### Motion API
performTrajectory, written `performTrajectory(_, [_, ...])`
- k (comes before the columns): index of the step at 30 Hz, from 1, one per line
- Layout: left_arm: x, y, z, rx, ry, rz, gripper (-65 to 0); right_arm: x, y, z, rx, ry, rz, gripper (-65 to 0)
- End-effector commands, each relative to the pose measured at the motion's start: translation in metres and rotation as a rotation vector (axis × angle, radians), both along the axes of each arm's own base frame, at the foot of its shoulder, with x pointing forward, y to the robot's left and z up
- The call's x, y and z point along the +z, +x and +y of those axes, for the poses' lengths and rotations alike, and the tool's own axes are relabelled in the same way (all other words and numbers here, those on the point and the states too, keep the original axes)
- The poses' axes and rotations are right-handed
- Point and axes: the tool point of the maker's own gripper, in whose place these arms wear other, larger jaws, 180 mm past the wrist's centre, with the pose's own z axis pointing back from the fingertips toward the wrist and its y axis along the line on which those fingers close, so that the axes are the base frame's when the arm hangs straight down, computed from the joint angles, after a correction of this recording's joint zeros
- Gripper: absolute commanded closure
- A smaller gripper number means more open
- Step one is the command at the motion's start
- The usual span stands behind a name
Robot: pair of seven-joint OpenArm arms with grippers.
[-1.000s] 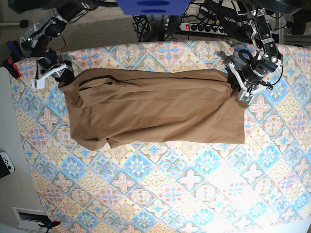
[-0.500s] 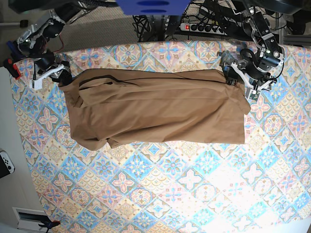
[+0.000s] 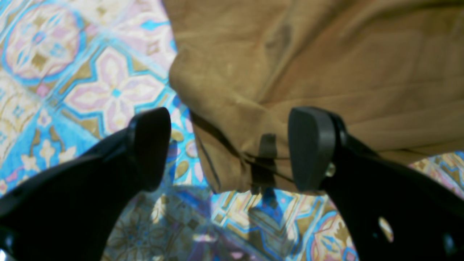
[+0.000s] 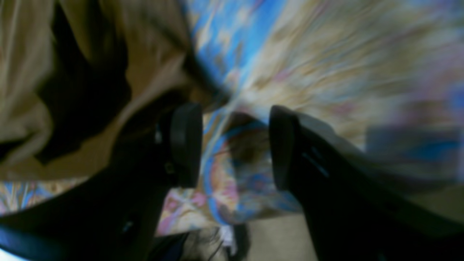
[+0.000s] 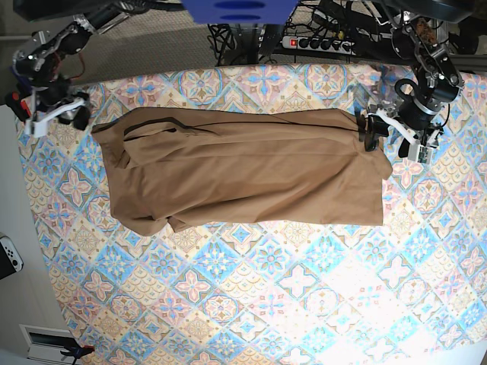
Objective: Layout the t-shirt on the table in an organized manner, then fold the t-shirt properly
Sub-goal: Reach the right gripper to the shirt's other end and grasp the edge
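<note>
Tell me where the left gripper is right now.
In the base view the left gripper sits at upper right, jaws open, just off the t-shirt's right corner above the table.

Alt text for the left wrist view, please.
The left gripper hangs open above a bunched edge of the tan t-shirt, holding nothing. The shirt lies on the patterned table.

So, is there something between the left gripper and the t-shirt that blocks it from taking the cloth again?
Nothing visible does. The left gripper is open just above the corner of the t-shirt, and only the bare table lies beside that corner. No other object shows near it in the base view.
</note>
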Motion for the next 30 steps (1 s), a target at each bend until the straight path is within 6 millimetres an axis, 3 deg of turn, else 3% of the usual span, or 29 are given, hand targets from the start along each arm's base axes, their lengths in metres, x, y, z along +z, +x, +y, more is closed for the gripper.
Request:
performTrajectory(1, [0.014, 0.008, -0.001, -0.013, 0.002, -0.054, -48.8, 0.021, 0.010, -0.009, 0.002, -0.047, -0.067, -28.9])
performTrajectory(5, [0.028, 0.020, -0.001, -0.019, 0.022, -0.099, -48.8, 0.054, 0.019, -0.026, 0.037, -0.164, -0.104, -28.9])
performTrajectory(8, [0.045, 0.037, -0.002, -0.023, 0.031, -0.159, -48.8, 0.076, 0.053, -0.023, 0.115, -0.211, -0.154, -28.9])
performTrajectory(15, [0.050, 0.076, -0.001, -0.065, 0.236, -0.019, -48.8, 0.099, 0.116, 0.023, 0.378, -0.294, -0.186, -28.9])
performTrajectory(20, [0.057, 0.097, -0.009, -0.042, 0.336, 0.039, -48.8, 0.110, 0.160, 0.046, 0.486, -0.463, -0.136, -28.9])
performTrajectory(24, [0.055, 0.100, -0.010, -0.009, 0.360, 0.059, -48.8, 0.132, 0.201, 0.075, 0.581, -0.568, -0.159, -28.9])
performTrajectory(26, [0.055, 0.099, -0.009, -0.006, 0.366, 0.065, -48.8, 0.126, 0.216, 0.088, 0.628, -0.550, -0.158, -28.9])
performTrajectory(30, [0.053, 0.098, -0.006, -0.005, 0.373, 0.071, -48.8, 0.092, 0.236, 0.106, 0.697, -0.480, -0.119, -28.9])
